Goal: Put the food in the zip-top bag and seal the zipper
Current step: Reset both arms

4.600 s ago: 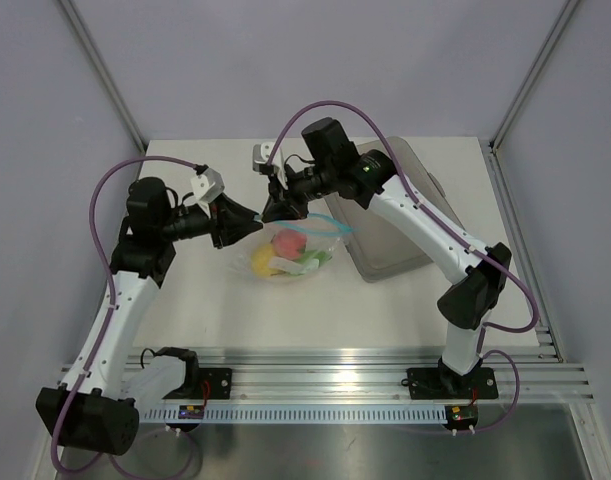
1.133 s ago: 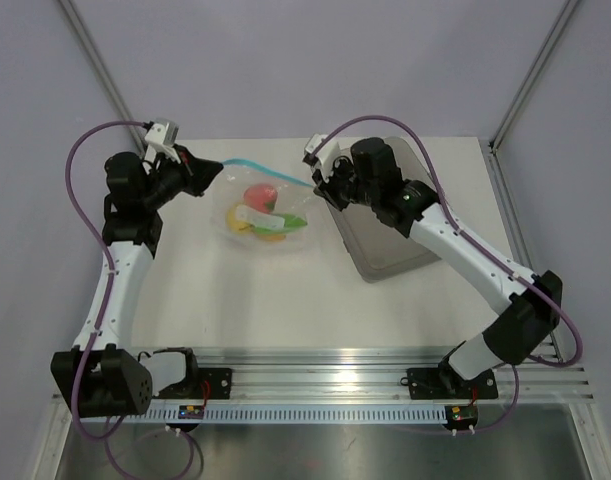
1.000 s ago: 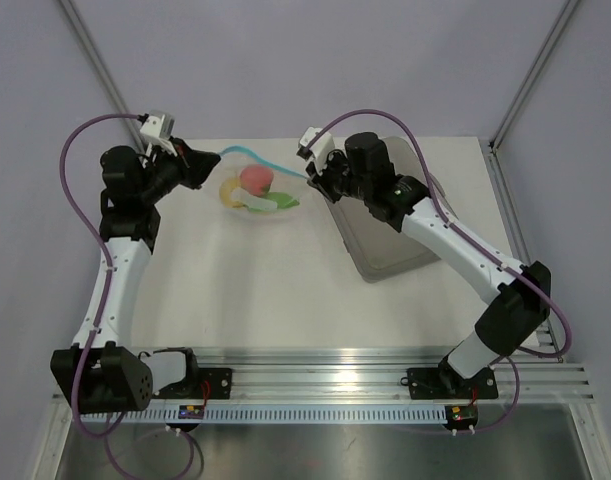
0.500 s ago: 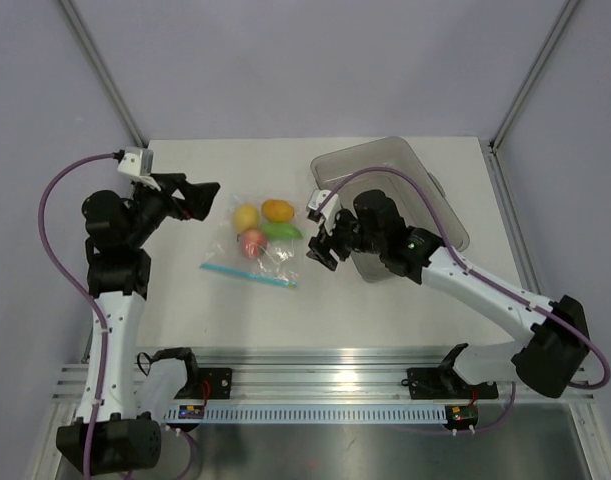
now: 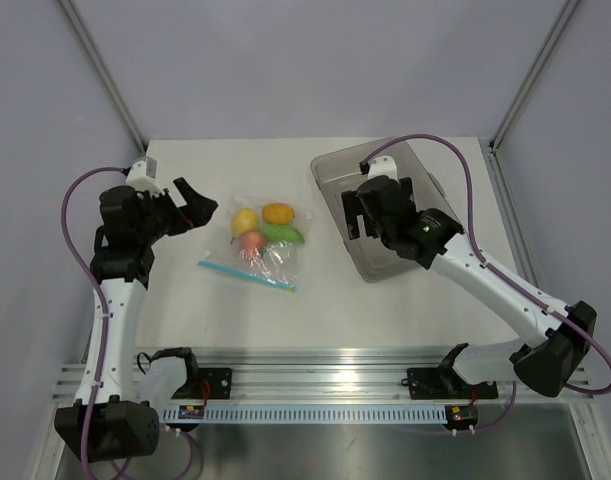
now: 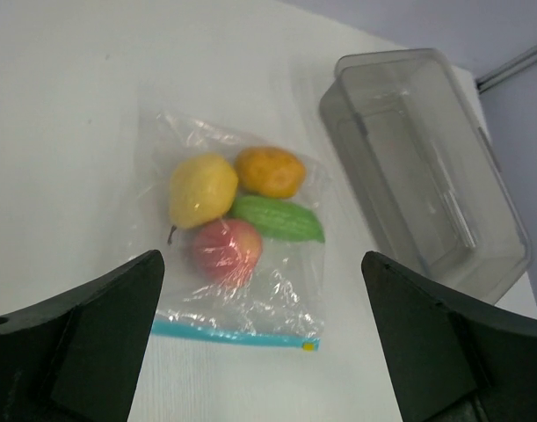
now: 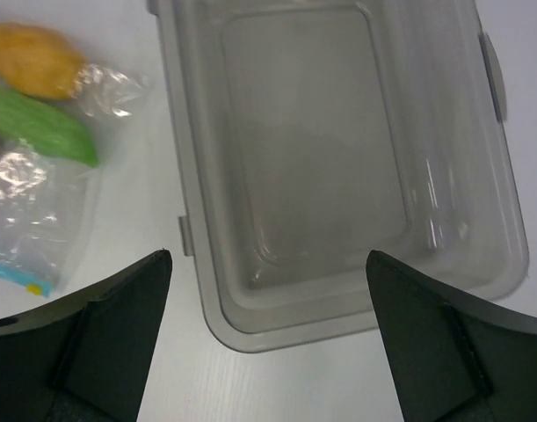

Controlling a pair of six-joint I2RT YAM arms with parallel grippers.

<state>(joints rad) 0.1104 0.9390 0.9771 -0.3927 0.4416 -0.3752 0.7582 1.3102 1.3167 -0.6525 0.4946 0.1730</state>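
The zip-top bag (image 5: 262,252) lies flat on the table with the food inside: a yellow piece (image 6: 201,188), an orange one (image 6: 270,171), a green one (image 6: 279,220) and a red-pink one (image 6: 227,249). Its blue zipper (image 6: 234,335) runs straight along the bag's near edge, with a yellow tab at the right end. My left gripper (image 5: 193,204) hovers open to the left of the bag, holding nothing. My right gripper (image 5: 378,208) is open over the grey tray, apart from the bag. In the right wrist view the bag (image 7: 26,189) shows at the left edge.
A grey translucent rectangular tray (image 5: 433,186) stands at the back right, and I see nothing in it; it sits well below my right fingers. Aluminium rails run along the table's near edge (image 5: 335,375). Frame posts stand at the back corners.
Both grippers have opened and let go of the bag, which was held up between them and now lies on the table. The left arm has drawn back left; the right has moved over the tray.
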